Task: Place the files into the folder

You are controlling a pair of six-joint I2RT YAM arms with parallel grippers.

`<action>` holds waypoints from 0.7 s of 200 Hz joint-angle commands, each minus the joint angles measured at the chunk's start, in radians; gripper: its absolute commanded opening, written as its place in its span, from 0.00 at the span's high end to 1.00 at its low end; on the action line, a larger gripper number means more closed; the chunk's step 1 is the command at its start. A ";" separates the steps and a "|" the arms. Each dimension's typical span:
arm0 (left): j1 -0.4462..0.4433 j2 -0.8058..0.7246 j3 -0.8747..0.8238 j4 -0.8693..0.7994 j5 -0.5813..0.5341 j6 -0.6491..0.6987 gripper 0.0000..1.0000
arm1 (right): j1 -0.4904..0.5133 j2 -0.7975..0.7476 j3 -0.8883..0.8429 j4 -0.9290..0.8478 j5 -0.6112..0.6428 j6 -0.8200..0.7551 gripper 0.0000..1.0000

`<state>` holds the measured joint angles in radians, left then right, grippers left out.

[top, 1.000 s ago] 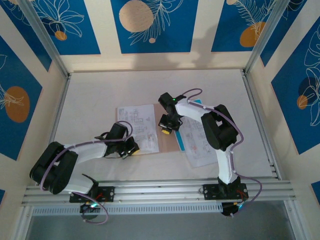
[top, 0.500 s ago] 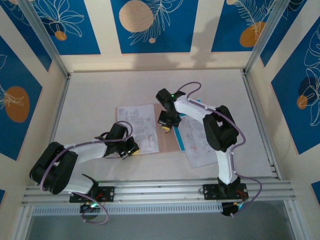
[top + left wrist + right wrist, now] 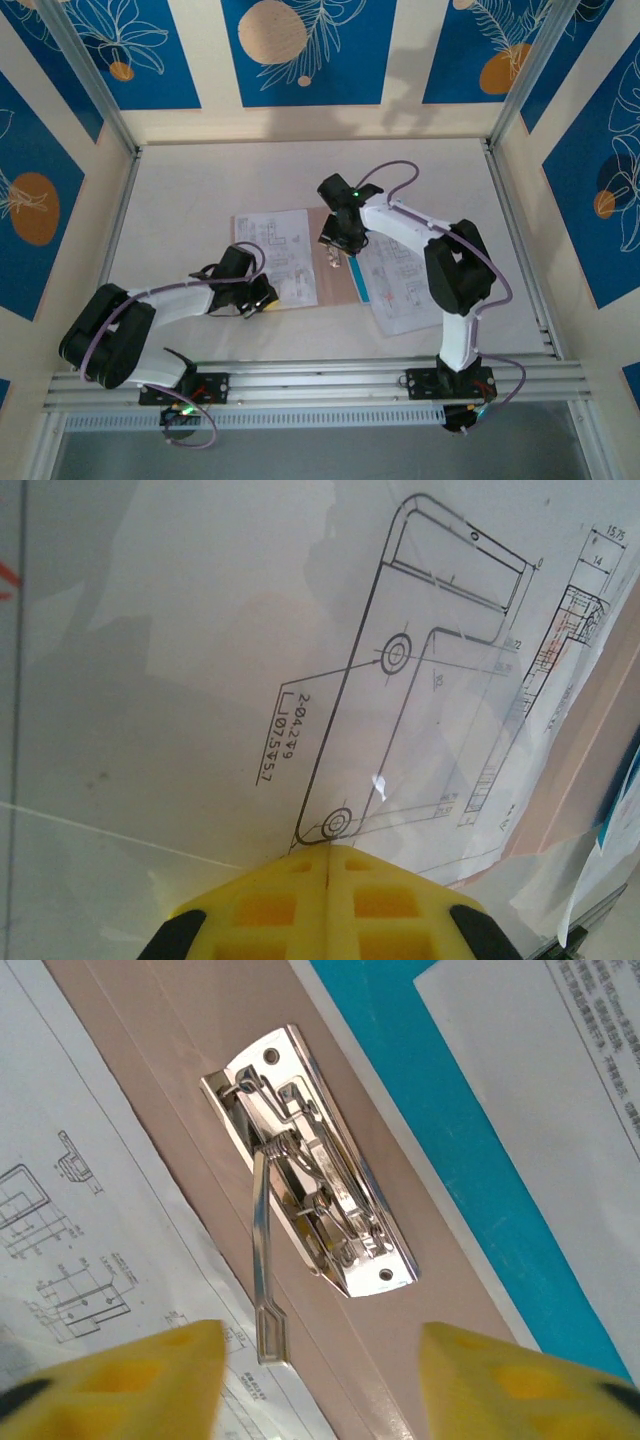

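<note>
White table, blue-panel walls: clip step on the open folder, files not yet in.

Top view: folder lies open mid-table, one drawing sheet over its left leaf, the rest of the files just to its right; L gripper sits on that sheet's near edge, R gripper hangs over the spine. L wrist: L gripper is clenched, pads meeting w/ nothing visible between them, tips at the sheet, so I read it as pinning the paper. R wrist: R gripper is spread wide and empty above the clip, whose lever looks raised; cyan sheet lies beside the clip. Next, I think: files go under the clip while L holds the sheet flat, then lever down.
</note>
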<state>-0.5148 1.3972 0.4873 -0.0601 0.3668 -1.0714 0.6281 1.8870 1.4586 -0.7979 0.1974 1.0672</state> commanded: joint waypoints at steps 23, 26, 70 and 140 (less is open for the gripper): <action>0.006 0.045 -0.021 -0.193 -0.046 0.023 1.00 | -0.008 -0.065 -0.121 0.178 -0.166 0.161 0.31; 0.006 0.046 -0.020 -0.192 -0.047 0.024 1.00 | -0.008 -0.065 -0.128 0.192 -0.176 0.174 0.31; 0.007 0.053 -0.013 -0.195 -0.044 0.031 1.00 | -0.005 -0.013 -0.107 0.256 -0.257 0.261 0.31; 0.006 0.059 -0.003 -0.198 -0.046 0.037 1.00 | -0.048 0.116 0.074 0.252 -0.276 0.271 0.37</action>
<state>-0.5144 1.4109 0.5137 -0.0978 0.3672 -1.0634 0.6018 1.9594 1.4658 -0.5381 -0.0540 1.3231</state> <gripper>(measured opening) 0.049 0.636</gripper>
